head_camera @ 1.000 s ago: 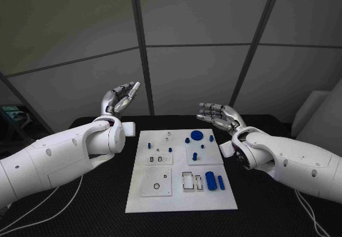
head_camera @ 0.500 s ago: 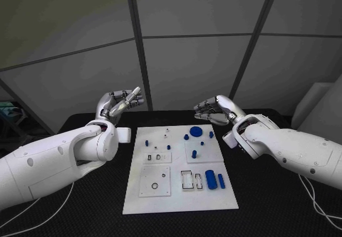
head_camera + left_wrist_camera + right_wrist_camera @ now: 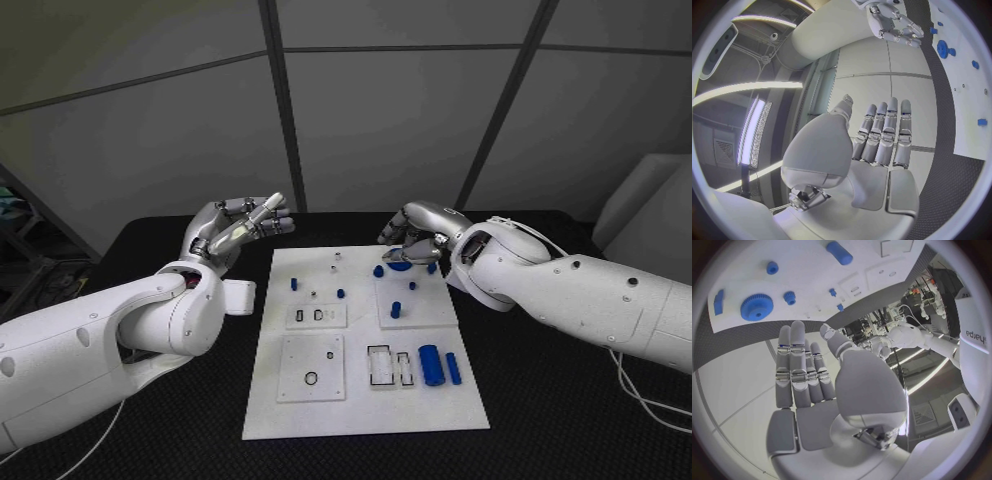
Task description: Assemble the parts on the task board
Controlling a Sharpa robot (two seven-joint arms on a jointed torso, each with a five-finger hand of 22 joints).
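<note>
Blue gear (image 3: 398, 265) lies near the task board (image 3: 364, 400)'s far edge, just below my right hand (image 3: 414, 233), whose empty fingers hang loosely curled above it; my left hand (image 3: 238, 226), open, sits farther off.

Two glossy white arms end in a silver, segmented left hand (image 3: 240, 224) and right hand (image 3: 415, 230); grey cables trail behind.

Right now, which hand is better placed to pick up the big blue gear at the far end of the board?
Right. The right hand hovers directly above the blue gear, while the left hand is raised beside the task board.
</note>
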